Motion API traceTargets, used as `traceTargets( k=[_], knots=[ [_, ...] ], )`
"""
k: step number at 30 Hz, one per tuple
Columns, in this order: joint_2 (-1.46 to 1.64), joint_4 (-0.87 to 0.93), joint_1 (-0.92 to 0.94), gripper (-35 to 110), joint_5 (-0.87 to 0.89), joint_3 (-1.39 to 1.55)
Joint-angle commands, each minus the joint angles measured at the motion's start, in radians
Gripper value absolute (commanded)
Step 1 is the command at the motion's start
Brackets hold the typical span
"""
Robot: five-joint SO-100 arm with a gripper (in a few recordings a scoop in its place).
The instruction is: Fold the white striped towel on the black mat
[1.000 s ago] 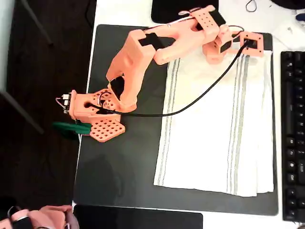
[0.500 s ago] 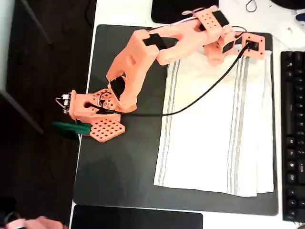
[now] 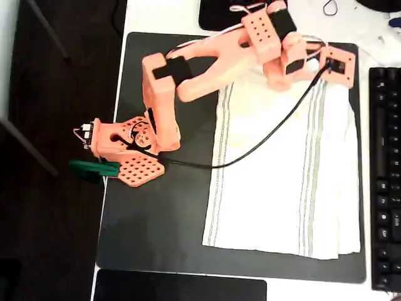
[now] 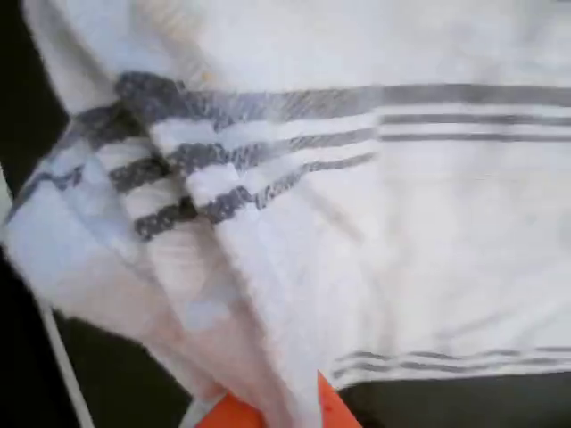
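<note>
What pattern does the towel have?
Cream-white towel with thin grey stripes grouped near two edges; clearest in the overhead view.

Soft, even light is falling across the overhead view, washing out the white striped towel [image 3: 285,182]. The black mat [image 3: 156,219] is showing faint sheen. The wrist view is smearing with motion blur, cloth folds out of focus.

The arm is covering the white striped towel [image 3: 288,169] at its top edge in the overhead view. Bunched, blurred cloth is hiding the hand [image 4: 268,412] in the wrist view, leaving its jaws unreadable
</note>
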Motion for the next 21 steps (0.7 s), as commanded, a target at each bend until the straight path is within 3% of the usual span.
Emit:
traceTargets(
  k=[1, 12, 21],
  knots=[
    [0.112, 0.046, 0.144, 0, -0.101, -0.031],
    [0.206, 0.005, 0.704, 0, -0.561, 0.095],
    [-0.032, -0.249, 0.893, 0, -0.676, 0.115]
  ],
)
